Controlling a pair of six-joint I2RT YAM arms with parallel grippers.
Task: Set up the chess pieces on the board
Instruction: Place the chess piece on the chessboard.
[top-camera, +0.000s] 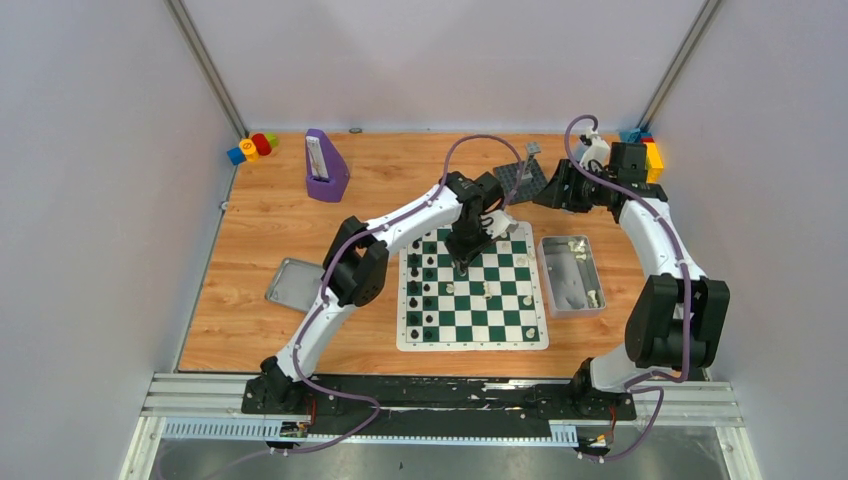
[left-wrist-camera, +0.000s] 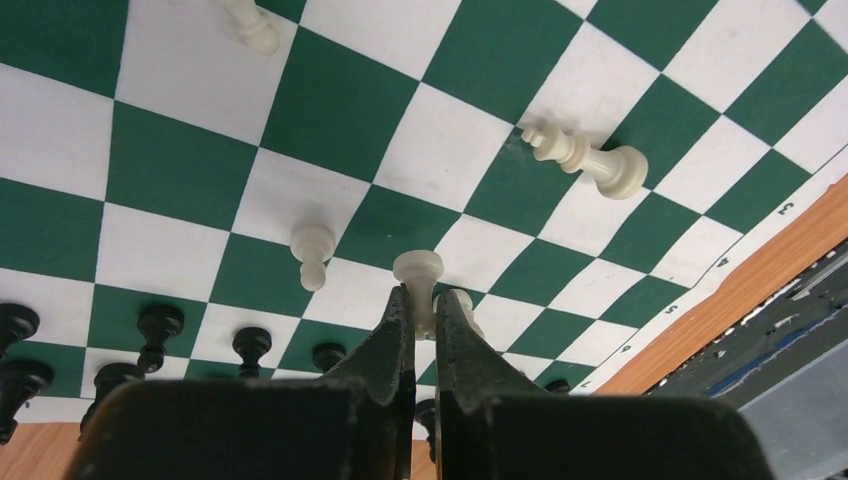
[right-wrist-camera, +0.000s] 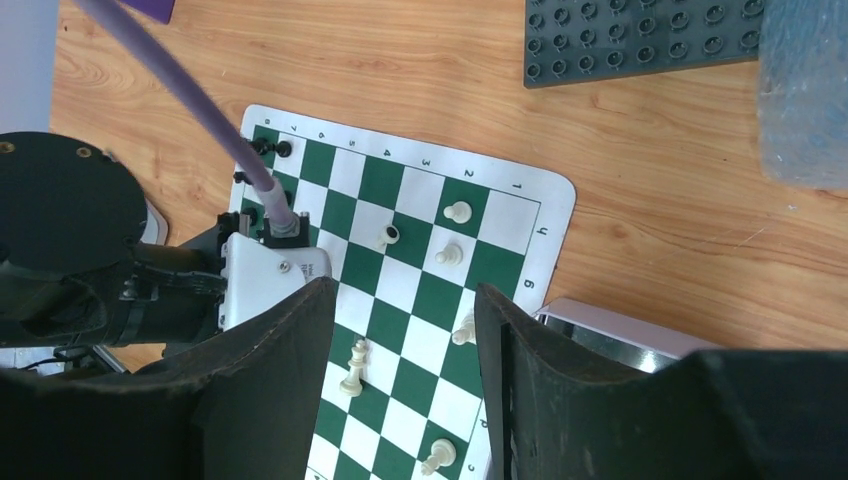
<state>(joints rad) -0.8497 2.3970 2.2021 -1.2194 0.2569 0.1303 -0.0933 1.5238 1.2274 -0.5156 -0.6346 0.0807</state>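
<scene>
Pinching a white pawn (left-wrist-camera: 418, 270) by its stem, the jaws of your left gripper (left-wrist-camera: 422, 300) are clenched nearly together, with only the pawn's width between them. You cannot tell from either view whether the pawn's foot touches the board (left-wrist-camera: 440, 130) or hangs just above it. A second white pawn (left-wrist-camera: 312, 255) stands just beside it on the neighbouring squares, and a white king (left-wrist-camera: 585, 160) sits farther out toward the numbered edge. Behind the jaws you see a row of black pieces (left-wrist-camera: 160, 330) lined up along the board's edge.

From above, your left gripper (top-camera: 462, 262) points down over the far middle of the board (top-camera: 472, 343), which lies flat on the counter (top-camera: 260, 230) between the two arms. The black pieces (top-camera: 415, 290) fill the two left columns, while a few white pieces (top-camera: 487, 292) are scattered over the middle and right.

Your right gripper (right-wrist-camera: 405, 300) has its jaws released, standing well apart with nothing between them. It is raised off the board's far right corner, near the dark grey studded plate (top-camera: 522, 180). A metal tin (top-camera: 570, 275) just right of the board holds more white pieces, and its lid (top-camera: 292, 285) lies on the counter to the board's left.
</scene>
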